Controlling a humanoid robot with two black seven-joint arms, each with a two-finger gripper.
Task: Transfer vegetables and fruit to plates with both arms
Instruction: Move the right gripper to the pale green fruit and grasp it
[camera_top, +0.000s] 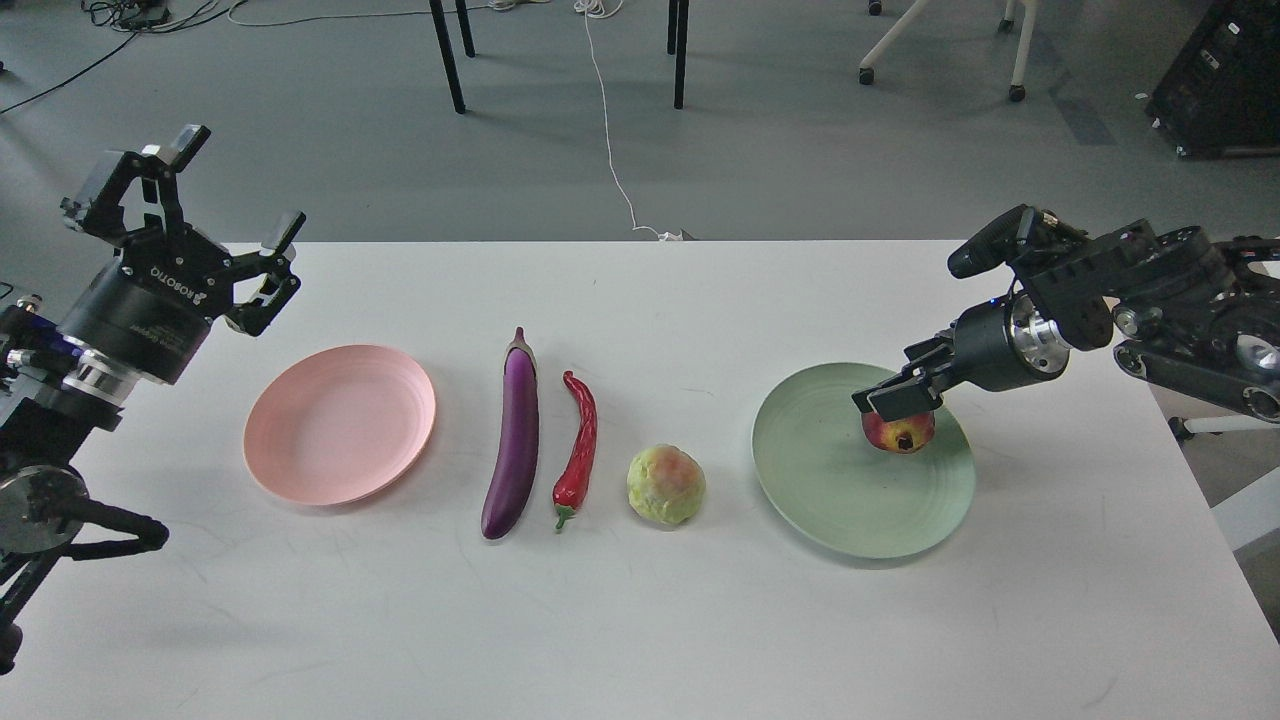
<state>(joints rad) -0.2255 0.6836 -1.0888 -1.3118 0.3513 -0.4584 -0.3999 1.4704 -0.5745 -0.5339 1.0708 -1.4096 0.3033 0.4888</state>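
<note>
Head view: right pincer (897, 400) hovers open at red fruit (899, 432) on green plate (830, 500). Left pincer (235, 190) gapes wide, raised beyond pink plate (340, 425), well left of green plate. Eggplant (513, 435), chili (577, 450), green fruit (666, 484) lie between plates on counter (640, 620).

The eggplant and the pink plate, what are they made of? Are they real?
The eggplant looks like smooth plastic or rubber: very glossy purple skin with a bright streak of light along it, too even for a real one, though I can't be sure. The pink plate looks like matte plastic, with a soft, dull shine and fine molded rings around its rim.
</note>
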